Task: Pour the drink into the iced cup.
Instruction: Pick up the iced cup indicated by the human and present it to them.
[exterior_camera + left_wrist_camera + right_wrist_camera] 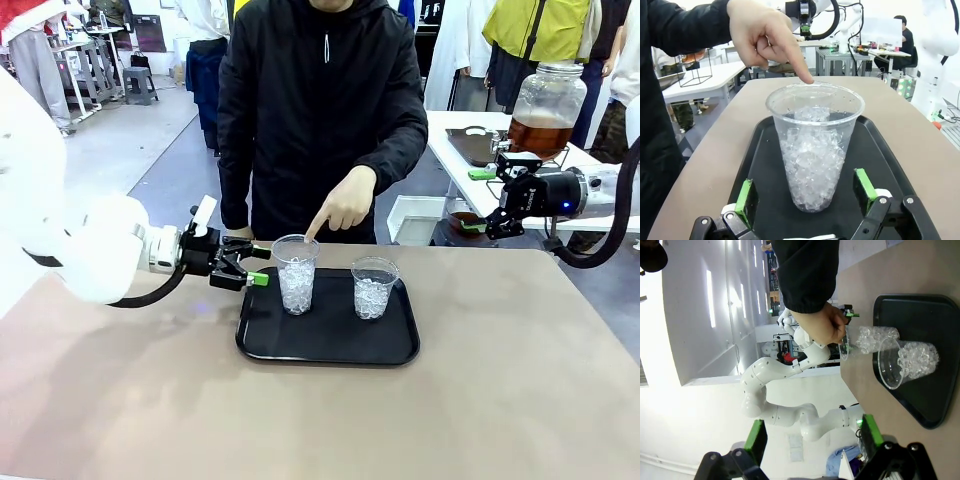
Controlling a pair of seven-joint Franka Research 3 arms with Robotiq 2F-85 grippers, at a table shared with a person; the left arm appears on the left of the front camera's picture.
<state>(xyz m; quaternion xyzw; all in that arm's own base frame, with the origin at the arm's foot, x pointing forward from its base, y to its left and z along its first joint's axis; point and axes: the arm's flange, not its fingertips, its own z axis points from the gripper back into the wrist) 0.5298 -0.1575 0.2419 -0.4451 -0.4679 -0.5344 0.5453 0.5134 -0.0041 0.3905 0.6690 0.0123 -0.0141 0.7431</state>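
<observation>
Here, ice-filled tall cup (pixel 296 275) and short cup (pixel 374 289) on tray (pixel 330 347).

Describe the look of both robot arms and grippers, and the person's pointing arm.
Both arms are white with rounded links: the left arm trails a black cable, the right arm a thicker black hose. The left gripper and right gripper are black with green pads; a blue light glows behind the right one. The person's sleeve is black, with a gathered cuff.

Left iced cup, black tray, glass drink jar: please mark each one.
Left iced cup (pixel 296 278), front view, ice-filled wall.
Black tray (pixel 330 346), front view, bare front floor.
Glass drink jar (pixel 548 100), front view, clear upper wall.
</observation>
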